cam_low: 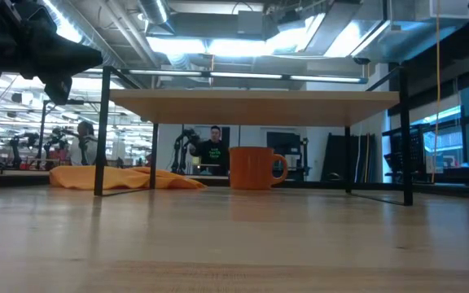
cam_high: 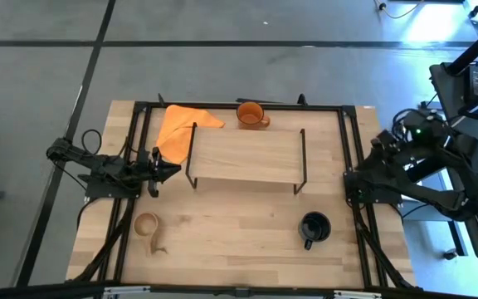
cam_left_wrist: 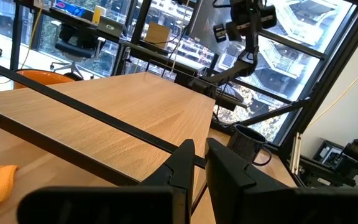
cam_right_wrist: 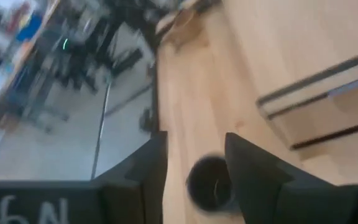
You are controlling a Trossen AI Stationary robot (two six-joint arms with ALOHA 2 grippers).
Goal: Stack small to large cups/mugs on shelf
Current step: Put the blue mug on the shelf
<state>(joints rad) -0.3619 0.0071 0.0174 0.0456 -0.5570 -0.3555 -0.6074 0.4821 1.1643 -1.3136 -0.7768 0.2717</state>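
Hovering with fingers parted, the right tool [cam_right_wrist: 194,165] has the black mug [cam_right_wrist: 209,182] on the table [cam_high: 239,224] just below and ahead; the empty shelf [cam_high: 246,155] stands beyond. The left tool [cam_high: 170,170], fingers nearly together, sits beside the shelf's end, wooden cup [cam_high: 148,226] nearby, orange mug [cam_high: 251,114] farther behind the shelf.

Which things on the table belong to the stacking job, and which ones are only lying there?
Job: orange mug, black mug, wooden cup, shelf.
Lying about: orange cloth.
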